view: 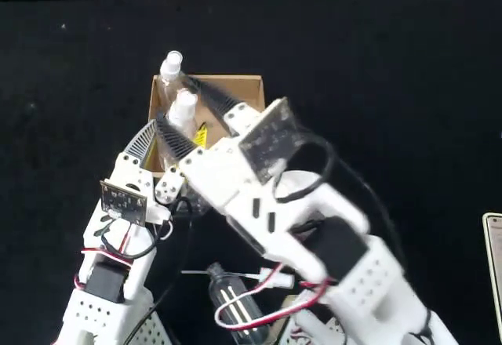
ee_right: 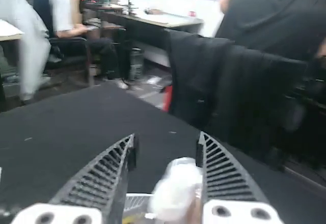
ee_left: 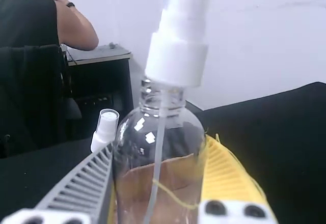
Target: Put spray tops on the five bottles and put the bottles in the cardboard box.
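Observation:
A clear bottle (ee_left: 158, 173) with a white spray top (ee_left: 175, 51) stands upright between the grey and yellow fingers of my left gripper (ee_left: 160, 145), which is shut on its body. In the high view this bottle (view: 183, 110) is over the left part of the cardboard box (view: 235, 90). My right gripper (view: 172, 99) is open, its dark fingers straddling the same spray top (ee_right: 175, 188) without visibly pressing it. A second bottle with a spray top (view: 171, 67) stands at the box's far left corner.
Another clear bottle (view: 227, 296) lies on the black table near the front, between the two arm bases, with a loose white spray top (view: 278, 277) beside it. A flat pale object (view: 494, 243) sits at the right edge. People sit at desks beyond the table.

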